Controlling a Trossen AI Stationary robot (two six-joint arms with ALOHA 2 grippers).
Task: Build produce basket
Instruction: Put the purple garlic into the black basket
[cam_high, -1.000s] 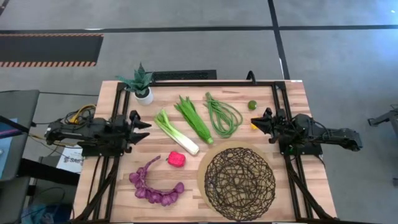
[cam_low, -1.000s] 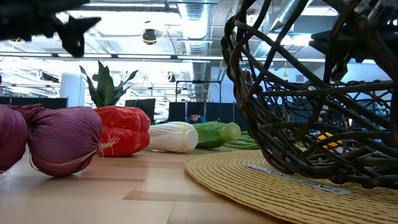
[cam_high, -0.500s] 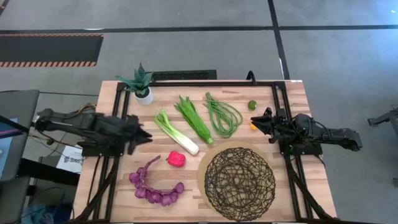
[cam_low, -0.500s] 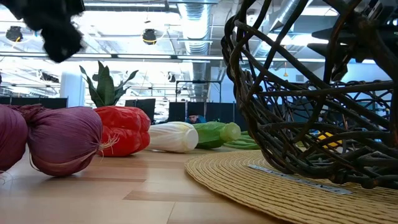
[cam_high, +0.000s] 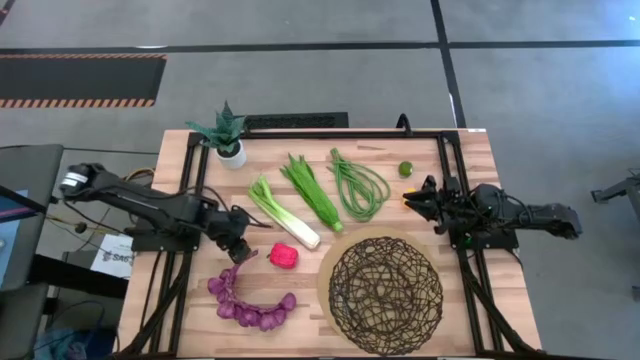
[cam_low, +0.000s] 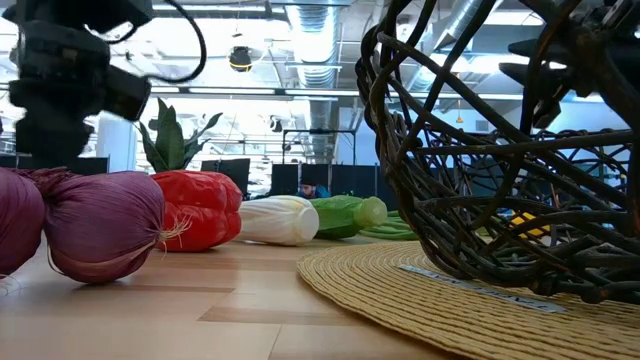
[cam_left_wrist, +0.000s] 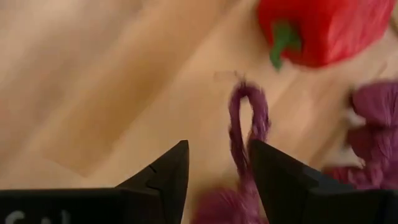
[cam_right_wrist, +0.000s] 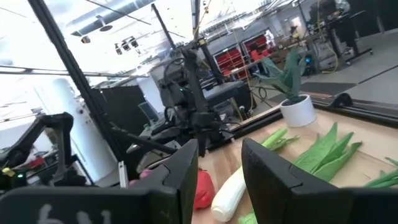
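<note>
Red onions lie in a curved braided string near the front left corner of the surface, long axis running from a thin stem end by the pepper (cam_high: 283, 256) down along an arc toward the front edge. The left end effector (cam_high: 238, 250) hangs right over that stem end, jaws parted with the stem loop (cam_left_wrist: 249, 121) lying between and just ahead of them, nothing gripped yet. This arm is plainly the nearer one. The basket (cam_high: 385, 294) sits at the front right, past the pepper. The right end effector (cam_high: 415, 198) waits by the right edge, fingers apart and empty, near the lime (cam_high: 406, 169).
</note>
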